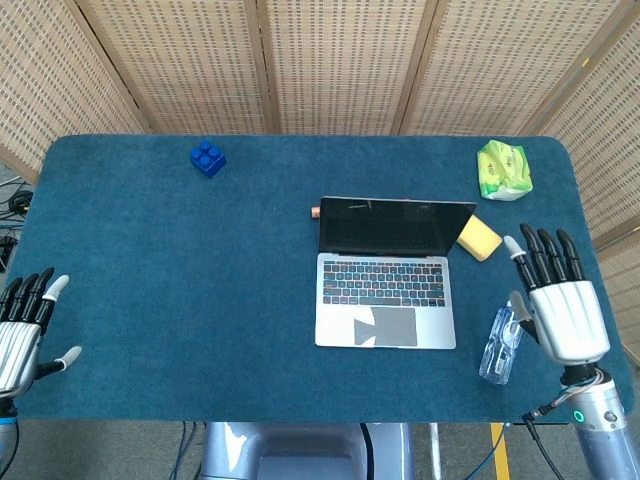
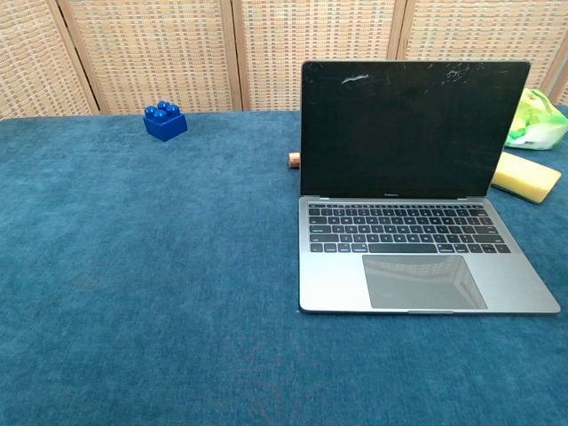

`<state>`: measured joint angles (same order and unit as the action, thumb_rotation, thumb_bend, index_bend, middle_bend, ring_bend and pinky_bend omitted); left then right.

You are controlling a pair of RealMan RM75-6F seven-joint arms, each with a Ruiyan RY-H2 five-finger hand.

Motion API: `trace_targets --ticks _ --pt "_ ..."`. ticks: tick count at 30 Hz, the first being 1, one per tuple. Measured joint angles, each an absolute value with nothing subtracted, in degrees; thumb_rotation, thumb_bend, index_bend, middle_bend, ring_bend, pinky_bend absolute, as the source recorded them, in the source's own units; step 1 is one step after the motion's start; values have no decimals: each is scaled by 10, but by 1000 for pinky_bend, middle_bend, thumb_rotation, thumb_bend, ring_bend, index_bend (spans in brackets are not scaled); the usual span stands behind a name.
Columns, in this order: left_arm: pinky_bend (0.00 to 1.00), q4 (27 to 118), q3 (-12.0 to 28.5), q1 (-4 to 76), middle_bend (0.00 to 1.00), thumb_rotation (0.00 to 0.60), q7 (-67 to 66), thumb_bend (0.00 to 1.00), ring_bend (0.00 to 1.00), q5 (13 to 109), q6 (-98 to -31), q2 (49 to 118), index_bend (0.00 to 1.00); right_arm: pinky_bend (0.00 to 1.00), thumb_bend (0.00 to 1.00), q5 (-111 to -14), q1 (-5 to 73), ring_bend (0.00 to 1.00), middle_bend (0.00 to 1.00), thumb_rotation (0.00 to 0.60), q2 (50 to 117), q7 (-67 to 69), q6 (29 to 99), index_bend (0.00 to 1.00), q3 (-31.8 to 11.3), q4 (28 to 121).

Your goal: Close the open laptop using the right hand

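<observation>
A: Where do we find the laptop (image 1: 386, 285)?

B: We see it right of the middle of the blue-covered desk (image 1: 180, 270), lid upright and screen dark, keyboard and trackpad facing the near edge. The chest view shows the same laptop (image 2: 417, 191) open, its screen standing nearly vertical.

A: And our right robot hand (image 1: 556, 305)?

B: It is over the desk's right side, to the right of the laptop and apart from it. We see the back of it, fingers straight and spread, pointing toward the far edge, holding nothing. Its thumb side lies over the clear water bottle (image 1: 499, 347), which lies on the desk near the front right corner; we cannot tell whether they touch.

A: The left robot hand (image 1: 22, 325)?

B: At the desk's left near edge, well apart from everything, fingers extended and apart, empty. Neither hand shows in the chest view.

A: What else do we see lying about?

B: A yellow sponge (image 1: 479, 238) just beside the lid's right corner, a green packet (image 1: 504, 170) near the far right corner, a blue brick (image 1: 208, 158) near the far edge on the left, and a small copper-coloured piece (image 1: 314, 211) at the lid's left corner.
</observation>
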<state>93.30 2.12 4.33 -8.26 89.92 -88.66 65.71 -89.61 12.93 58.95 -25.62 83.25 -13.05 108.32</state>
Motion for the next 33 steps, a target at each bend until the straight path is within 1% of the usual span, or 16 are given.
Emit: trace_targets --ticks 5,8,10,12,13,15,19,23,25,28,33 --pt "0 930 22 43 0 600 -78 68 0 898 -888 658 0 0 491 -843 174 0 0 600 582 -324 783 48 -158 1122" --pt "0 930 22 44 0 600 -78 68 0 899 -889 658 0 0 524 -803 203 0 0 600 586 -356 752 52 -171 1137" --pt "0 929 22 44 0 600 -77 67 0 898 -888 659 0 0 617 -776 221 0 5 600 591 -378 735 53 -177 1143" --pt "0 927 22 45 0 600 -77 67 0 898 -887 660 0 0 780 -744 244 0 13 600 599 -404 718 62 -185 1148" --pt "0 927 23 45 0 600 -77 67 0 897 -886 660 0 0 821 -730 254 0 16 600 604 -416 712 67 -188 1149" --pt "0 925 23 46 0 600 -77 67 0 895 -883 661 0 0 889 -703 278 0 27 600 615 -441 698 81 -194 1150" --pt "0 922 23 48 0 600 -78 67 0 892 -878 664 0 0 975 -666 317 0 38 600 638 -478 681 93 -201 1145" --pt "0 920 22 50 0 600 -78 67 0 890 -873 666 0 7 1000 -630 352 0 42 600 664 -503 668 95 -204 1126" --pt "0 919 21 51 0 600 -78 67 0 890 -870 666 0 14 1000 -616 365 0 64 600 674 -509 662 102 -206 1113" --pt "0 918 20 53 0 600 -78 67 0 889 -867 668 0 32 1000 -584 382 7 123 600 688 -519 652 122 -207 1097" --pt "0 916 20 54 0 600 -77 67 0 890 -867 669 0 37 1000 -535 418 51 162 600 713 -533 645 125 -209 1056"
